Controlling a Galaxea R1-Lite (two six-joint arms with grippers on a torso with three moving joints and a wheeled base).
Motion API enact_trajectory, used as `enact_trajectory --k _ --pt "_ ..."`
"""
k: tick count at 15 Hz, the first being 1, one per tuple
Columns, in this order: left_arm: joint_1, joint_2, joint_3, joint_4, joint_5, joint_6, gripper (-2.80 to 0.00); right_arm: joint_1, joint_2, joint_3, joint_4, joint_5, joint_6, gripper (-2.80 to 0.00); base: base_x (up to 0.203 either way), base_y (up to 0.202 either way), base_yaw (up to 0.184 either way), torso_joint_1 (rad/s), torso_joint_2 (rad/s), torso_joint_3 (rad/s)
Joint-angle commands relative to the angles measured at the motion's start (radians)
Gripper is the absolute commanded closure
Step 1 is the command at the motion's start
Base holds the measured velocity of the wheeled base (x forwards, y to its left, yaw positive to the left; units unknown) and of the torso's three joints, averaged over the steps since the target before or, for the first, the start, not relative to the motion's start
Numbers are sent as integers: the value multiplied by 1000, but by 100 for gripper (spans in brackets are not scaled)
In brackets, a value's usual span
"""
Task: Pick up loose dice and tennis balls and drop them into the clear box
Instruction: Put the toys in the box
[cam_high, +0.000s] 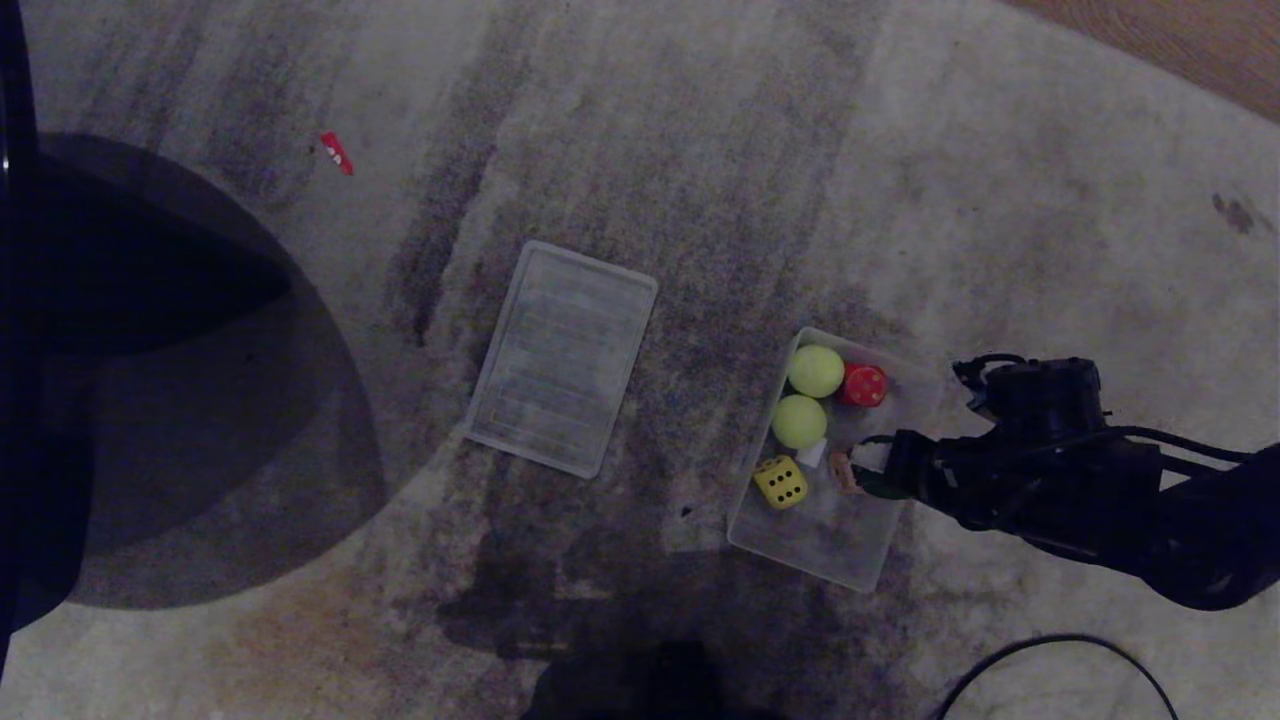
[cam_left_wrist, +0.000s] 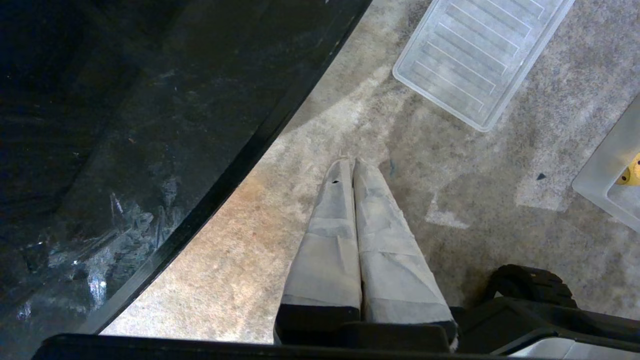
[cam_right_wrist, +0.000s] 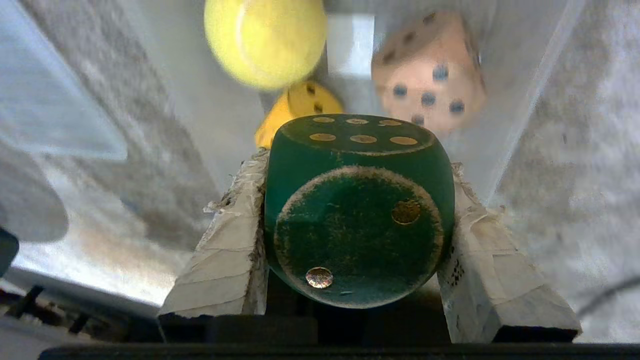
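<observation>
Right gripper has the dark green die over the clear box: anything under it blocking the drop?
No lid or barrier shows. The right gripper holds the dark green die over the open translucent plastic box; the tan die lies right ahead and may be struck.

The right arm (cam_high: 1100, 490) is bulky matte black, with a thin black cable looping along its top. Both the right hand (cam_right_wrist: 357, 165) and left hand (cam_left_wrist: 352, 165) have fingers wrapped in frayed, greyish-white tape.
</observation>
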Motion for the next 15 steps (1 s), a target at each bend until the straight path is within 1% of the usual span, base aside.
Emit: enact_trajectory --k 1,4,11,12,15 --pt "0 -2 0 0 1 -1 0 -2 59 1 -49 0 -3 0 0 0 0 0 0 0" --pt "0 -2 0 0 1 -1 0 1 108 -2 -55 -7 -28 0 0 0 0 0 0 0" --pt "0 -2 0 0 1 -1 0 8 151 -2 -71 1 -24 0 0 0 0 0 0 0" --pt "0 0 0 0 1 -1 0 8 151 3 -71 7 -24 -280 0 0 0 0 0 0" --pt "0 -1 0 0 1 -1 0 8 142 7 -71 25 -27 -280 0 0 0 0 0 0"
